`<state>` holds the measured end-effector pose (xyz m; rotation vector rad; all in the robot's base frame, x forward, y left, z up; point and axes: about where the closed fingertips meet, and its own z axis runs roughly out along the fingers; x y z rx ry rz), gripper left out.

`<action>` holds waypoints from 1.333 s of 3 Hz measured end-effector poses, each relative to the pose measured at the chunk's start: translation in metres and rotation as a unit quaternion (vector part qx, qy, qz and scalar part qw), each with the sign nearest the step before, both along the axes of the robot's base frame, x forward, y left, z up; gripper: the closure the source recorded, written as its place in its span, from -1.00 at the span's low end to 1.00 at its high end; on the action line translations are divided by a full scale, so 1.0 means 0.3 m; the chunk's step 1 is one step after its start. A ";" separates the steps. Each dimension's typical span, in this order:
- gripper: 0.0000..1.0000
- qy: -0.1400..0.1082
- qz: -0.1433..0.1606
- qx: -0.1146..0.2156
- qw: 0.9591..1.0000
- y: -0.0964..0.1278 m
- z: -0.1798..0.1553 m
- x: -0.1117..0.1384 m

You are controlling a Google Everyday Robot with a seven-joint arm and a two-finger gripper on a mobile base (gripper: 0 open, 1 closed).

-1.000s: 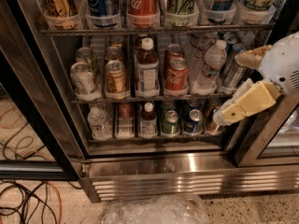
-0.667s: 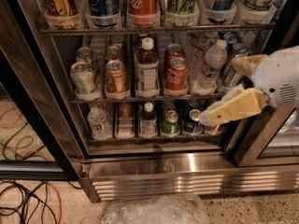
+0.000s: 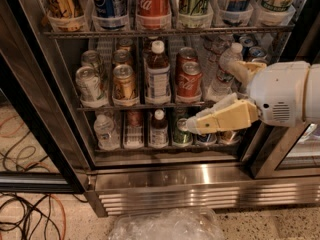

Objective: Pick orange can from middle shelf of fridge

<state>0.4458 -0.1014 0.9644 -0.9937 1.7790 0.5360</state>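
Note:
The orange can stands upright at the front of the middle shelf of the fridge, in the second lane from the left. A second amber can stands behind it. A pale silver-green can is on its left and a brown drink bottle on its right. Red Coca-Cola cans fill the lane after that. My gripper, cream-coloured on a white arm, points left in front of the bottom shelf. It is below and to the right of the orange can, well apart from it.
The rack above holds tall cans in clear cups. The bottom shelf holds small bottles and green cans. A water bottle stands at the middle shelf's right. Black door frames flank the opening. Cables and crumpled clear plastic lie on the floor.
My gripper has moved left across the fridge front, from the right edge of the bottom shelf to its green cans. The cans and bottles have not moved.

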 end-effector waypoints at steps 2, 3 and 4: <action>-1.00 -0.001 0.007 0.006 1.000 0.011 0.007 -0.005; -1.00 -0.008 -0.017 0.032 0.999 0.043 -0.015 -0.017; -1.00 -0.024 -0.077 0.059 0.995 0.069 -0.097 -0.029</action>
